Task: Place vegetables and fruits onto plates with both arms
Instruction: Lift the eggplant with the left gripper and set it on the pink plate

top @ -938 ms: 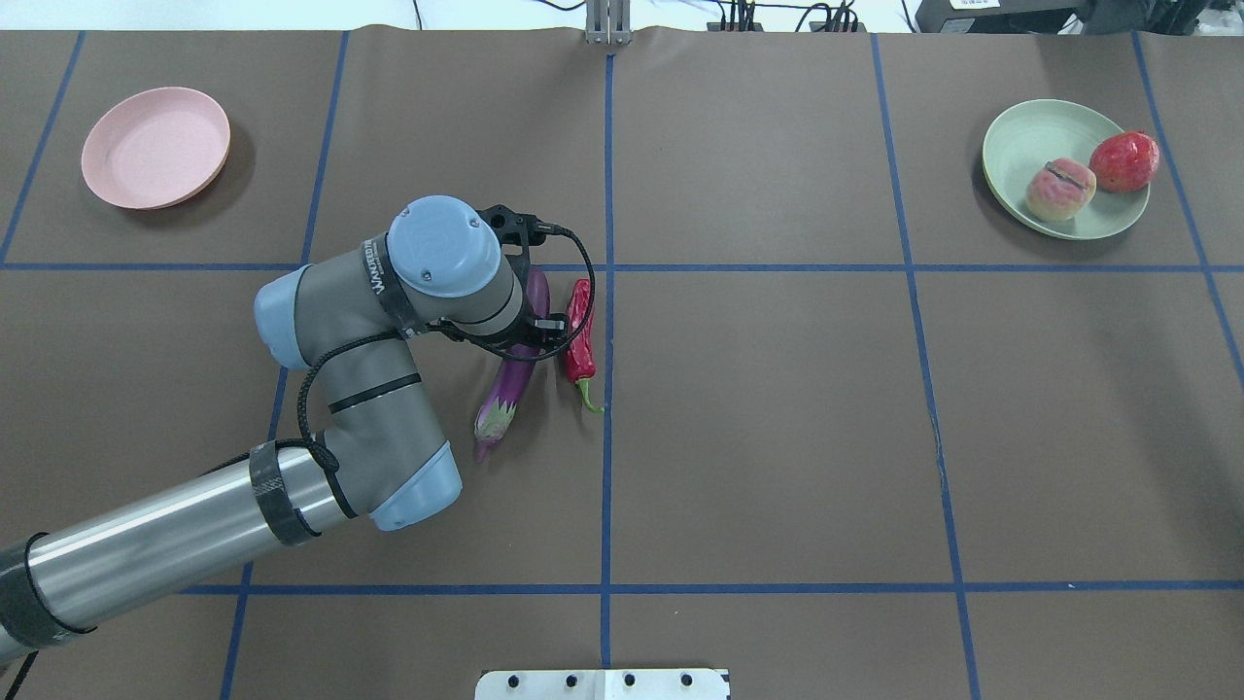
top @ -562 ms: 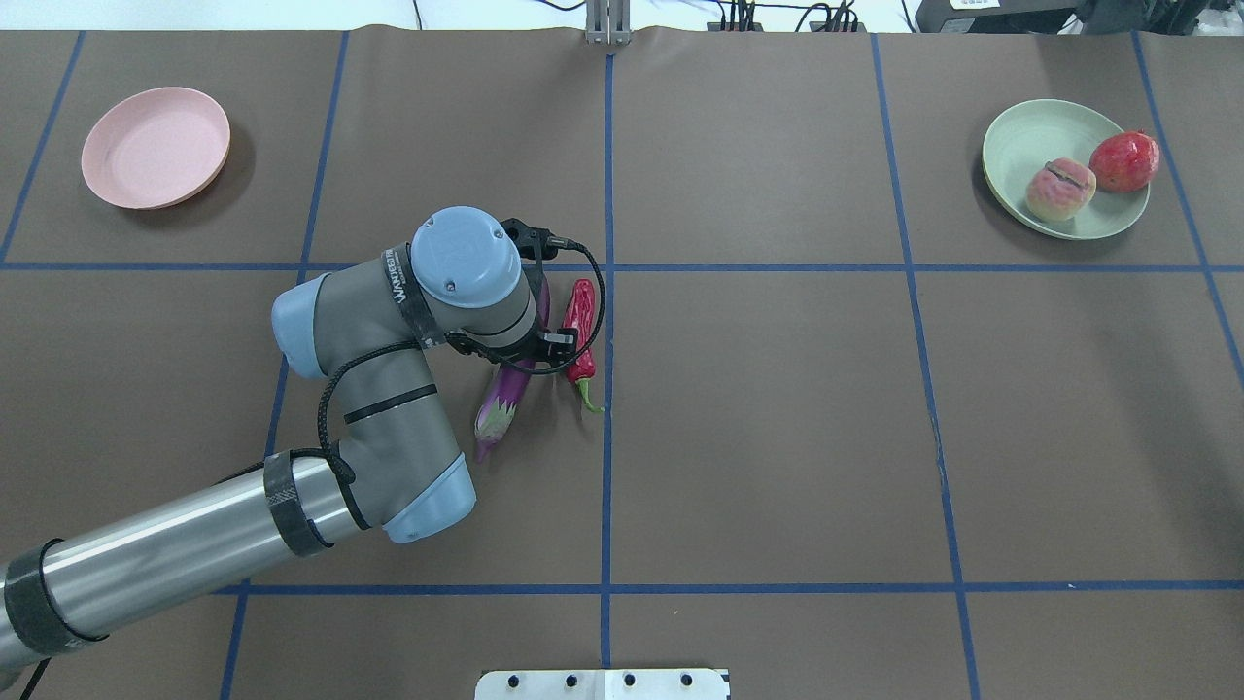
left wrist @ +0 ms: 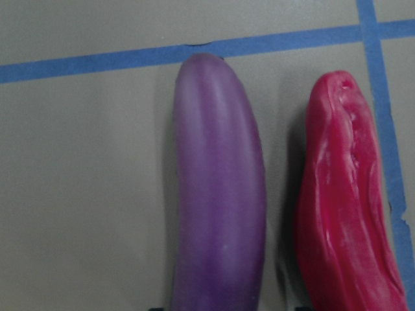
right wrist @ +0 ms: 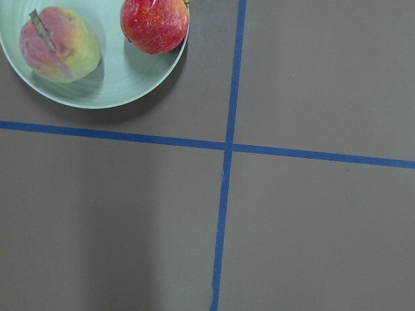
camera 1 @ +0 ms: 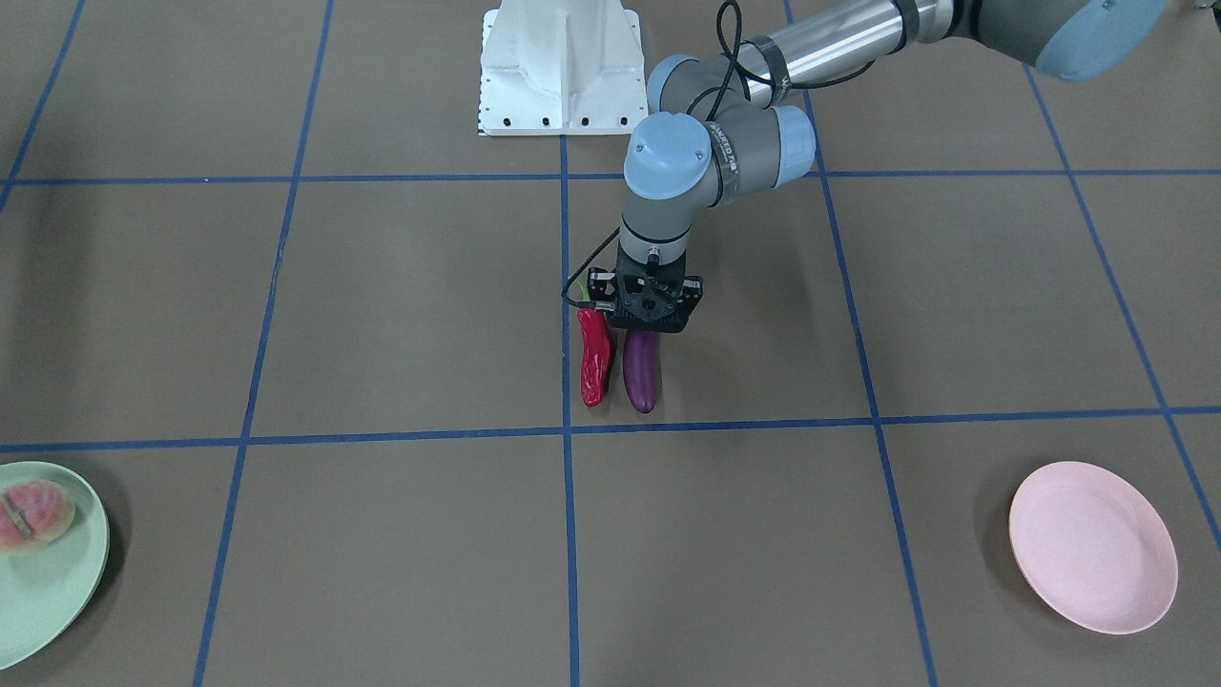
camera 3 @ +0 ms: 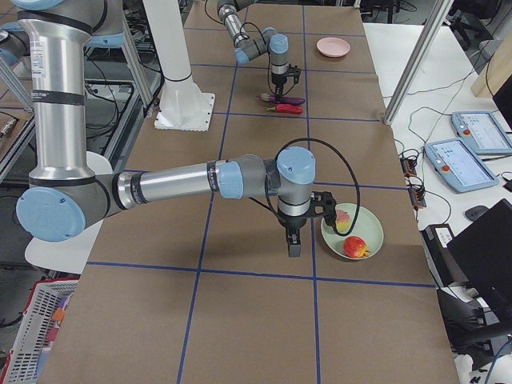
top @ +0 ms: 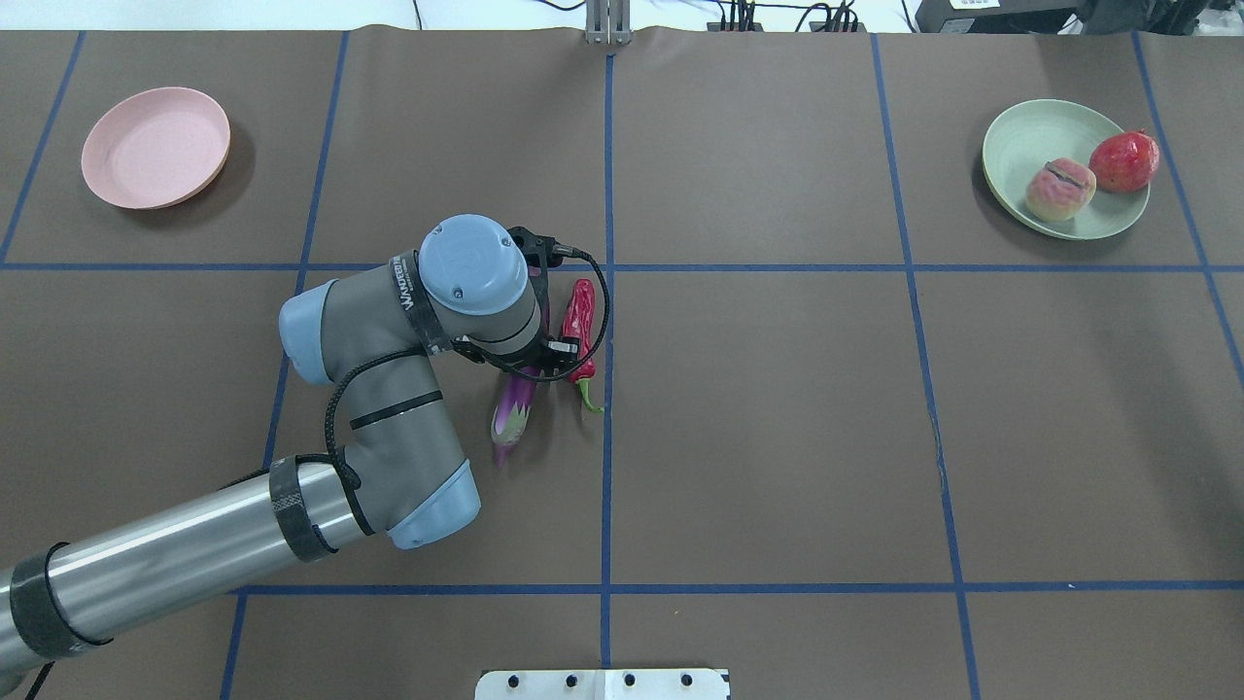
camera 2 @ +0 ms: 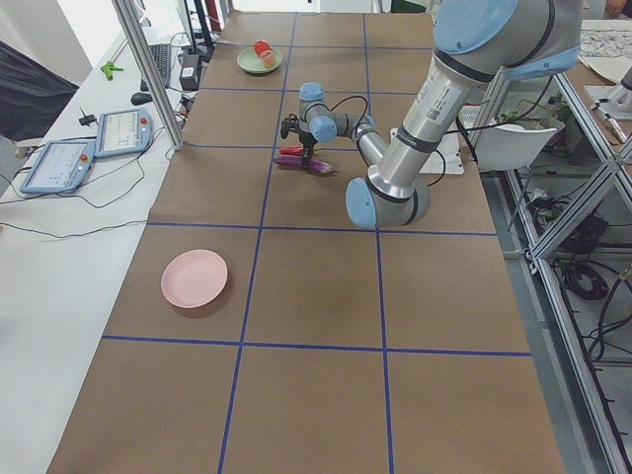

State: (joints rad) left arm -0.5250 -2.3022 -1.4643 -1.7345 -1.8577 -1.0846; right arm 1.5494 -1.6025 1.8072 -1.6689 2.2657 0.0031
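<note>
My left gripper [camera 1: 649,322] points straight down over the purple eggplant [top: 515,399], near its middle, with its fingers on either side and closing on it. The eggplant still lies on the table. The red chili [top: 580,311] lies right beside it, parallel. In the left wrist view the eggplant [left wrist: 217,194] and the chili [left wrist: 343,207] fill the frame. The mint green plate [top: 1030,136] at the far right holds the peach-like fruit [top: 1060,189] and the red bumpy fruit [top: 1123,160] on its rim. The pink plate [top: 155,148] at the far left is bare. My right gripper [camera 3: 293,246] hangs beside the green plate; I cannot tell its state.
The white base block [camera 1: 558,67] stands at the robot's edge of the table. Blue tape lines [top: 607,467] divide the brown table cover into squares. Tablets and cables [camera 2: 89,143] lie off the table on the operators' side.
My left wrist has moved a little right and towards the robot over the eggplant. The eggplant's cap end has swung right, so it now lies more in line with the chili.
</note>
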